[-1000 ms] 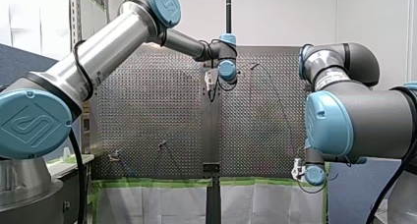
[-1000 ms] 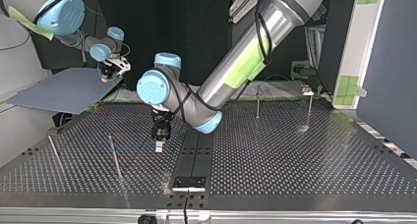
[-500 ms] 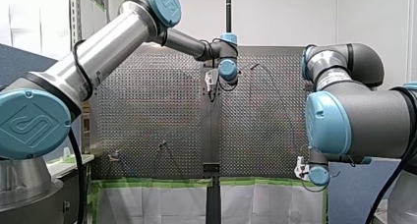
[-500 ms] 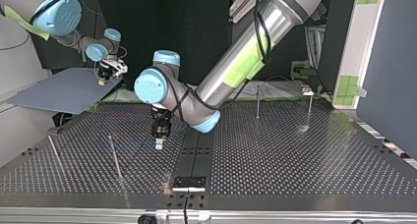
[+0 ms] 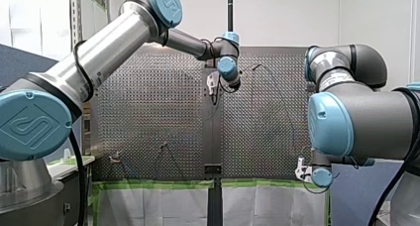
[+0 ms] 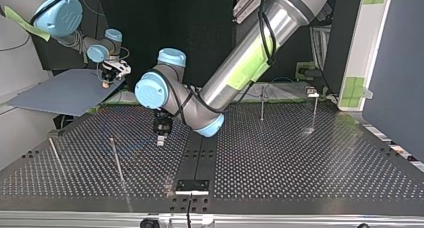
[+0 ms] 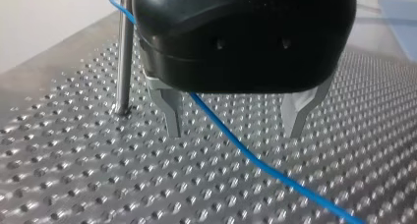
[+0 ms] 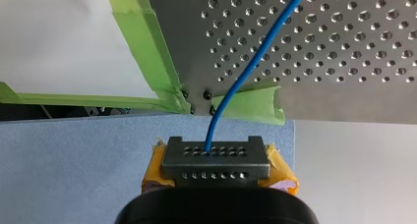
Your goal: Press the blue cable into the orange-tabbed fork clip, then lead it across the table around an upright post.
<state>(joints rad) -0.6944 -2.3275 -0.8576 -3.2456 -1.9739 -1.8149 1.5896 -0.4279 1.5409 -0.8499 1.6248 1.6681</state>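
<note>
The blue cable (image 7: 255,161) runs slanting over the perforated table (image 7: 74,184), passing between the metal fingers (image 7: 172,113) of my left gripper (image 7: 233,134), which stands open. Neither finger touches it. Beside one finger stands a thin upright post (image 7: 125,52), and the cable hooks round it high up. In the top view my left gripper (image 6: 161,135) hangs over the table's middle, near a slanting post (image 6: 117,160). My right gripper (image 8: 216,155), with yellow pads, is shut on the cable's end (image 8: 246,71) just off the table's taped edge (image 8: 147,57). I cannot make out the orange-tabbed clip.
Two more posts (image 6: 262,103) (image 6: 315,108) stand at the top view's far right, another (image 6: 55,155) at its left. A blue-grey board (image 6: 60,90) lies under my right gripper (image 6: 107,78). A black strip with a bracket (image 6: 191,185) runs down the table's middle.
My left gripper has lifted and drawn back from the top view's near edge, its wrist turning. My right gripper shifted slightly toward the top view's left, then held still.
</note>
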